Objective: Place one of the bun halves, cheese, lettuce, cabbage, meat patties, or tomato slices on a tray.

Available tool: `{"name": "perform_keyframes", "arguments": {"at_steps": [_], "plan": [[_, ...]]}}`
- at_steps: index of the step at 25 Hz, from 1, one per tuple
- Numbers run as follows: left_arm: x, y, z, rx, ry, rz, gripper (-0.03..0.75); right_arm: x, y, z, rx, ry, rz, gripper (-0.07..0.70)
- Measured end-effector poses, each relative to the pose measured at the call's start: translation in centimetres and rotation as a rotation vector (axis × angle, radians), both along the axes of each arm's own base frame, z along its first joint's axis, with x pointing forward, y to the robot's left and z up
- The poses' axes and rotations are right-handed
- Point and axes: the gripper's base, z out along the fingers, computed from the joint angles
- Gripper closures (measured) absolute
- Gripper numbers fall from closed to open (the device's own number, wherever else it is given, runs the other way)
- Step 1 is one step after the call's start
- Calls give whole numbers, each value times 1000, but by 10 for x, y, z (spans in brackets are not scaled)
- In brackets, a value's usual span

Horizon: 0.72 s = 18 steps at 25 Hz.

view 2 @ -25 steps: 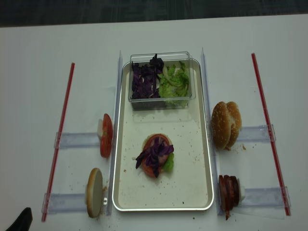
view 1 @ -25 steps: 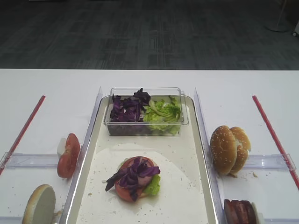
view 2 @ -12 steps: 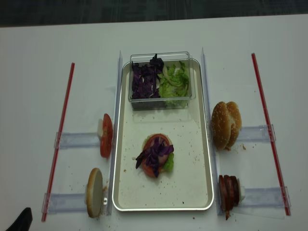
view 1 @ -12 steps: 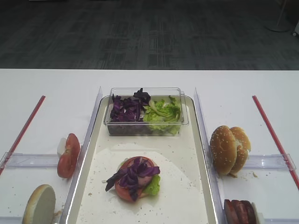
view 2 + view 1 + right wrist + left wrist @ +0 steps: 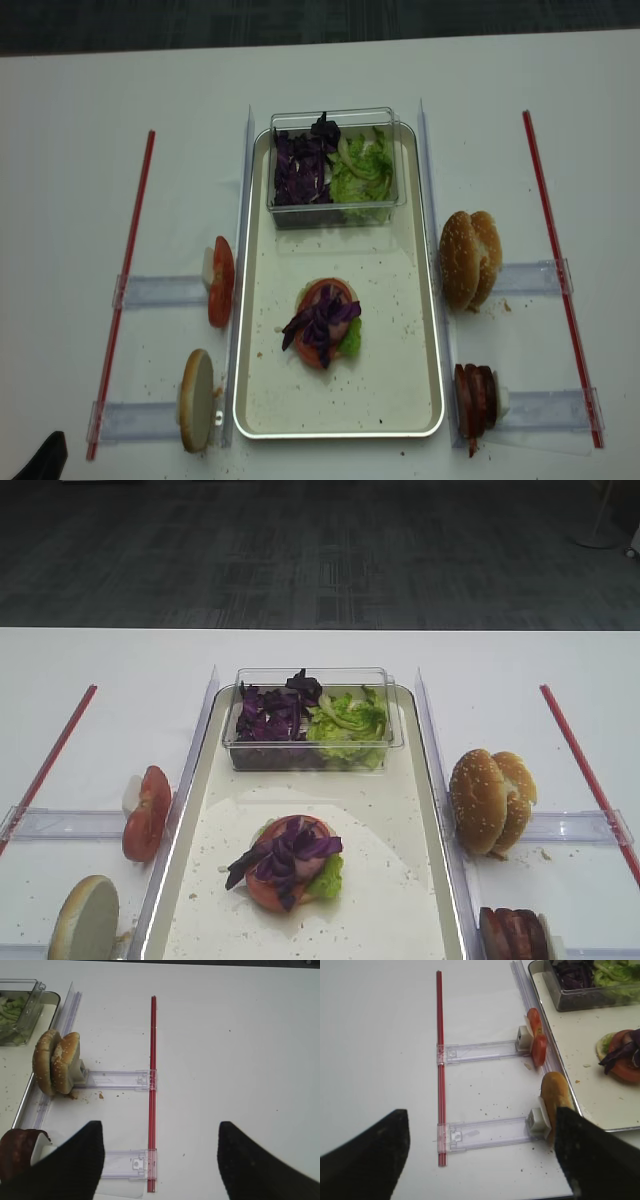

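Only wrist views show both hands [image 5: 480,1160] [image 5: 160,1160] spread wide

tray [image 5: 434,330]: shiny metal rim, matt speckled floor | box [image 5: 335,119]: clear plastic | table [image 5: 80,200]: matt white

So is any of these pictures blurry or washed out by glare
No heavy blur. In the first high view a bright patch of glare washes the tray floor. In both wrist views the left tool and right tool show as dark, soft shapes. The second high view is evenly lit.
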Motion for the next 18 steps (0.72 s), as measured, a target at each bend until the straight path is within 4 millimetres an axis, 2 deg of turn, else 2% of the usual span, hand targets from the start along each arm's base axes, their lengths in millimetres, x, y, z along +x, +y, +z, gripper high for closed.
{"name": "perform_keyframes", "arguments": {"at_steps": [18], "plan": [[0,0,0,0,0,0,171,0,0,0,-3,0,2,123]]}}
